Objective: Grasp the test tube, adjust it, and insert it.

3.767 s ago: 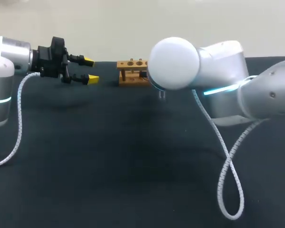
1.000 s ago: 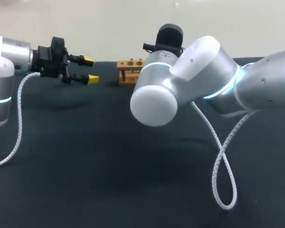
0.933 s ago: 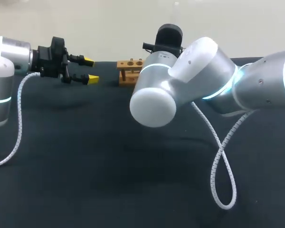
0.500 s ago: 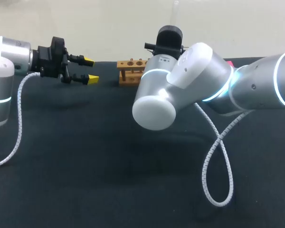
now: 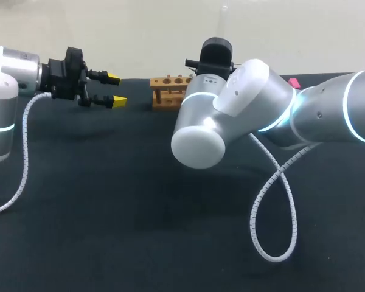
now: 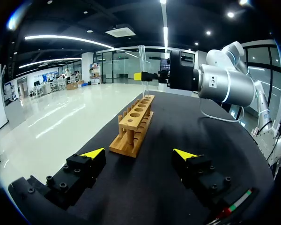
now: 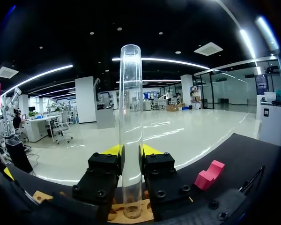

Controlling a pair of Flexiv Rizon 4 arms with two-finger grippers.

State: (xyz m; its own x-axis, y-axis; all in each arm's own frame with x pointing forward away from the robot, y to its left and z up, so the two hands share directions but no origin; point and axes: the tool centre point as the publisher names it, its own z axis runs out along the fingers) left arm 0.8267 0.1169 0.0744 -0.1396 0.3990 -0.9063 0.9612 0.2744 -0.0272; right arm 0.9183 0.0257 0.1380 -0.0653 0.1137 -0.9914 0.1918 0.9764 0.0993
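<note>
A clear glass test tube [image 7: 130,126] stands upright between the yellow-tipped fingers of my right gripper [image 7: 131,157], which is shut on its lower half. Its rounded end hangs just above a hole of the wooden rack [image 7: 131,212]. In the head view the tube [image 5: 224,21] rises faintly above the right gripper [image 5: 218,47], beside the rack [image 5: 168,91] at the table's back. My left gripper [image 5: 115,90] hovers open to the left of the rack, holding nothing. From the left wrist view, the rack [image 6: 133,126] lies ahead of the left gripper [image 6: 139,154], with the tube [image 6: 143,63] over its far end.
A small pink block [image 7: 209,174] lies on the black table to the right of the rack, also seen as the pink block [image 5: 294,81] behind my right arm. The right arm's coiled white cable [image 5: 274,213] loops down over the table's middle right.
My right arm has shifted its elbow a little, and its cable loop has swung to the left. The tube stays upright over the rack. The left arm has not moved.
</note>
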